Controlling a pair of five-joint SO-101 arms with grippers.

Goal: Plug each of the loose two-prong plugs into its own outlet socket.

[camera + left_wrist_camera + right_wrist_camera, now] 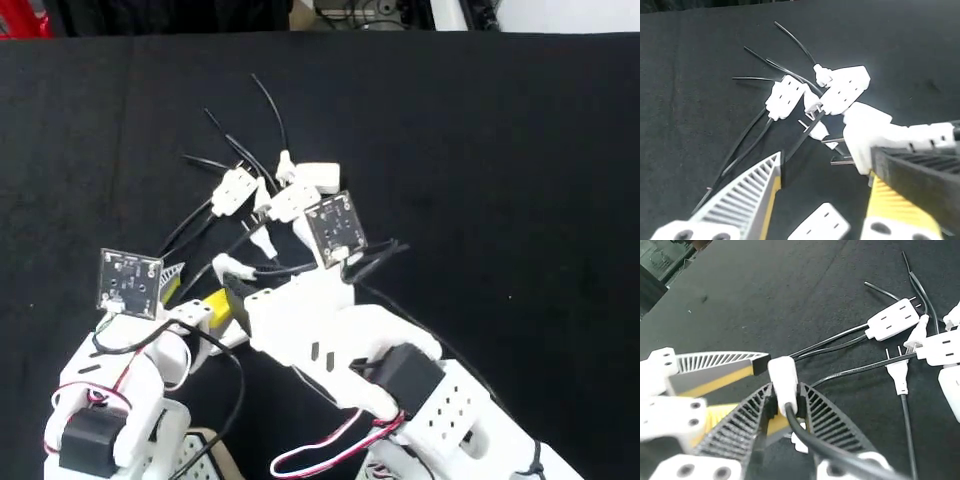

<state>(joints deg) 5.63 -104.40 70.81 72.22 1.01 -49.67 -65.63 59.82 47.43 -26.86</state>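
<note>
My right gripper (785, 396) is shut on a white two-prong plug (782, 377), whose black cord runs back toward the camera. In the left wrist view this plug (865, 131) hangs above the cloth with its prongs bare. My left gripper (825, 172) is open close beside it, and a white outlet socket (820, 227) lies on the cloth below its fingers. A loose plug (900, 377) lies farther out on the cloth. Beyond it are a three-slot outlet (786, 95) and a second outlet (846, 89) with plugs at its end. From above, the held plug (233, 267) sits just ahead of both grippers.
Thin black cords (262, 105) fan out across the black cloth (500, 150) past the outlets. The two arms crowd together at the near edge. The right arm's body (340, 335) leans over toward the left arm (120, 390).
</note>
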